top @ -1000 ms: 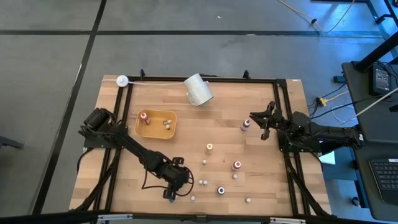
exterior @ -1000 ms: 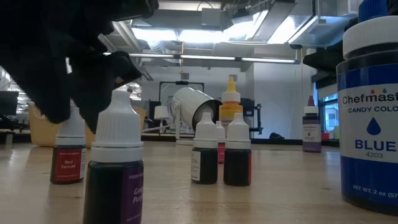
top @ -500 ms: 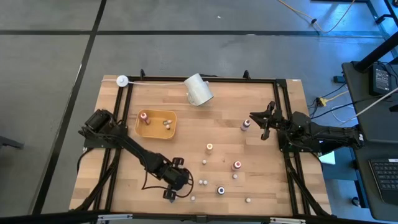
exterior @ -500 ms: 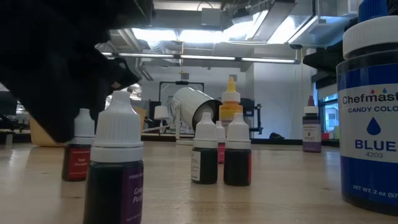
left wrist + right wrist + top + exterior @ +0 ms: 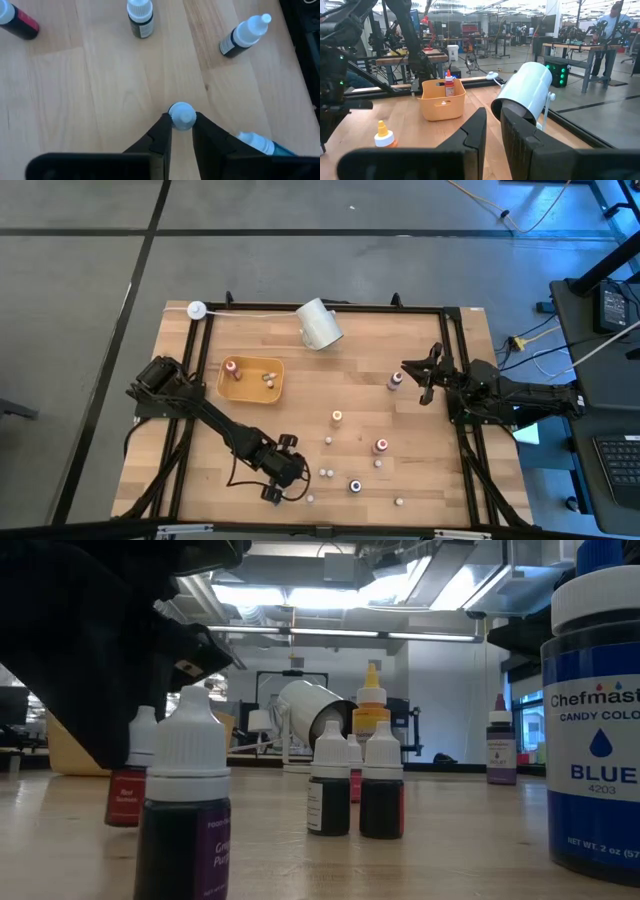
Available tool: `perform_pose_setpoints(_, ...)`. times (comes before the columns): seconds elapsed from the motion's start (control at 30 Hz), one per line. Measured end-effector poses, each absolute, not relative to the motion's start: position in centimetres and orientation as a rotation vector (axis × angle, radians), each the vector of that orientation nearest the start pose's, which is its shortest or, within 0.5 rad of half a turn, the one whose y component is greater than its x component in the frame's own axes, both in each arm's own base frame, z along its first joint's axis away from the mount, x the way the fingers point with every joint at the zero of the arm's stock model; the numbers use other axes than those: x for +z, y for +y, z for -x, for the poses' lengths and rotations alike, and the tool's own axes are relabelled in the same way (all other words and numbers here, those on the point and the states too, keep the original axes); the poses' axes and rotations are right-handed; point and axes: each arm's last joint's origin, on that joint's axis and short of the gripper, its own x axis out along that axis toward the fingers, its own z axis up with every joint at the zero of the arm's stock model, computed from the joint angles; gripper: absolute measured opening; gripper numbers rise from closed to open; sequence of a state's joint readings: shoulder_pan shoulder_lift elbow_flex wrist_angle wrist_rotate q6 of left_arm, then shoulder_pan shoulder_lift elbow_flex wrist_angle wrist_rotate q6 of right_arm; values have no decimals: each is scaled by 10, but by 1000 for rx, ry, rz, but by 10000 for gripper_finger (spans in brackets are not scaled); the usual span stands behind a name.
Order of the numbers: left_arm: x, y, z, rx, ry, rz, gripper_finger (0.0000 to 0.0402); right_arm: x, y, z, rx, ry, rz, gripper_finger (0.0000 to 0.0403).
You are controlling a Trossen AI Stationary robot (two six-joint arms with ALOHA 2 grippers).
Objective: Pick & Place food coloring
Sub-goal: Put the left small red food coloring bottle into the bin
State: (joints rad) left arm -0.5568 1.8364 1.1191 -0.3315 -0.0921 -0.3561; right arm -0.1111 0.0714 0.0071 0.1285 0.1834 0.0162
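Note:
Several small food coloring bottles stand scattered on the wooden table [image 5: 440, 480], among them an orange-capped one [image 5: 337, 416], a red-capped one [image 5: 381, 445] and a blue one [image 5: 355, 485]. My left gripper [image 5: 181, 131] is near the front edge, shut on a white-capped bottle with a red label [image 5: 128, 785]. That bottle is hidden under the gripper [image 5: 290, 476] in the high view. My right gripper [image 5: 415, 375] waits slightly open at the right side, beside a purple bottle [image 5: 396, 380]. The yellow-orange tray [image 5: 250, 378] holds up to three bottles. My left gripper pinches the bottle's round white cap [image 5: 182, 114] between its two fingertips [image 5: 164, 124], one on each side. The fingers come slanting down from above. The bottle's base [image 5: 122, 820] rests on the table, and the bottle leans a little.
A big white lamp stands at the far edge. Close to my left gripper stand a dark bottle [image 5: 140, 17], a tilted dark one [image 5: 245, 34] and a blue one [image 5: 257, 142]. Black rails [image 5: 457, 360] frame the table.
My left gripper has shut its fingers onto the red-labelled bottle's cap. The bottle has slid a little toward the table's right and now leans slightly, its base still on the table.

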Motion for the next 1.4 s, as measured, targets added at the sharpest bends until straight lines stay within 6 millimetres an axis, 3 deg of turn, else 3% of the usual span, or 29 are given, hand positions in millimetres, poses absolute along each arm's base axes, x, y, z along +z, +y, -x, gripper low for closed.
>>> perform_pose_setpoints(0.13,176,-182,-302,-155,1055,44,45,173,-16,-100,-294,-67,-19,62)
perform_pose_setpoints(0.33,222,-159,-275,69,1008,92,3,173,-16,-100,-294,-67,-18,62)
perform_pose_setpoints(0.47,247,-143,-255,192,979,116,3,173,-16,-100,-294,-66,-17,62)
perform_pose_setpoints(0.6,261,-139,-249,227,911,175,3,173,-16,-100,-294,-66,-18,62)
perform_pose_setpoints(0.77,266,-140,-254,264,804,191,3,173,-16,-100,-294,-66,-17,62)
perform_pose_setpoints(1.1,267,-141,-255,292,760,147,17,173,-16,-100,-294,-67,-18,62)
perform_pose_setpoints(1.23,268,-143,-254,306,735,137,59,173,-16,-100,-294,-66,-18,62)
perform_pose_setpoints(1.4,267,-148,-259,312,686,144,139,173,-16,-100,-294,-66,-18,62)
